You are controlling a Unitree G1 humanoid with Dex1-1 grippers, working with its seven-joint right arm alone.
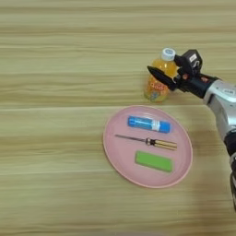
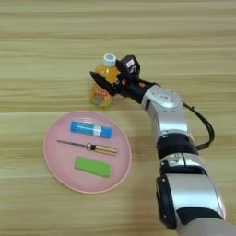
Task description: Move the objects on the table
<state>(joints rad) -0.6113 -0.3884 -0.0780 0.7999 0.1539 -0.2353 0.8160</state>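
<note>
We see the table [image 1: 55, 55] from above with a pink plate [image 1: 115, 152] near centre. 3 items lie on the plate, none touching: a blue tube [image 1: 148, 124] with a white band at the far side, the screwdriver [image 1: 146, 141] across the middle with its tip to the left and its yellow-black handle to the right, and the green block [image 1: 154, 162] at the near side.

The bottle [image 1: 159, 78] stands upright on the table just behind the plate's far right rim, off the plate, white cap up, red label facing us.

Our right arm [image 2: 168, 115] comes in from the lower right, silver forearm with a black cable looping off its right side. The gripper [image 1: 171, 70] is at the bottle: 1 black finger [image 1: 159, 76] crosses the front of the bottle's body, the other sits behind near the cap. The fingers bracket the bottle about as wide as its body. We can't tell whether they actually press on it or just sit around it.
</note>
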